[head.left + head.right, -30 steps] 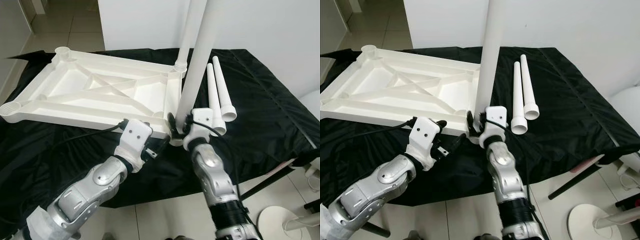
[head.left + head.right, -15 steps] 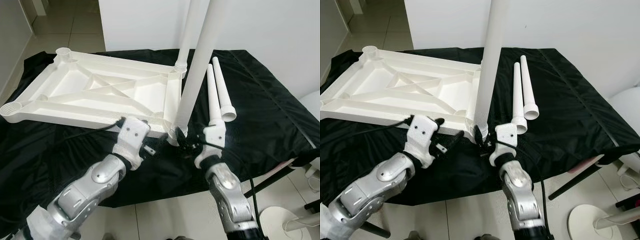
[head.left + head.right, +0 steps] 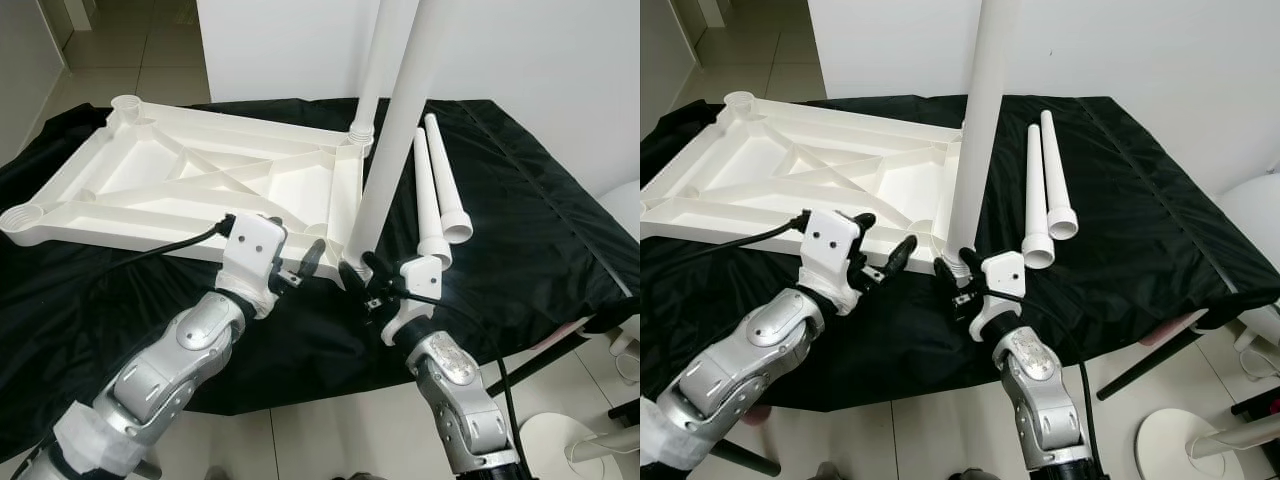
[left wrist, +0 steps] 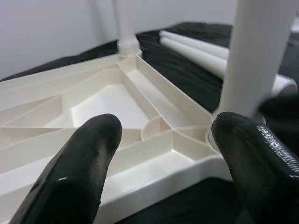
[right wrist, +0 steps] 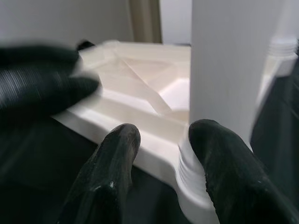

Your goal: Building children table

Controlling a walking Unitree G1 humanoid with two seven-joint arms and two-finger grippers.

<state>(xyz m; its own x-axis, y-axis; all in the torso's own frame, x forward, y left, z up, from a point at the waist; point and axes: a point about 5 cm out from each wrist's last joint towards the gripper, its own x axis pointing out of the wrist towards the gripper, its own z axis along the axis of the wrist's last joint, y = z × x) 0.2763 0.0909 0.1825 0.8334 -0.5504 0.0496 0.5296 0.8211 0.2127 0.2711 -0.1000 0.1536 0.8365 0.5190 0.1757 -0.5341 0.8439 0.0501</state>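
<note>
The white tabletop lies upside down on a black cloth. Two white legs stand in its right corner sockets, the far leg and the near leg. Two loose legs lie side by side on the cloth to the right. My left gripper is open at the tabletop's front edge, left of the near leg, and its fingers frame that corner. My right gripper is open low at the near leg's threaded base, one finger against it.
The black cloth covers the work table and drops off at the front and right edges. A white wall rises behind. Tiled floor, a round white base and a pink-tipped object are at the lower right.
My right gripper let go of the near leg's shaft, pulled back, and now sits open by the leg's base. My left gripper rose and moved in towards the tabletop's front edge.
</note>
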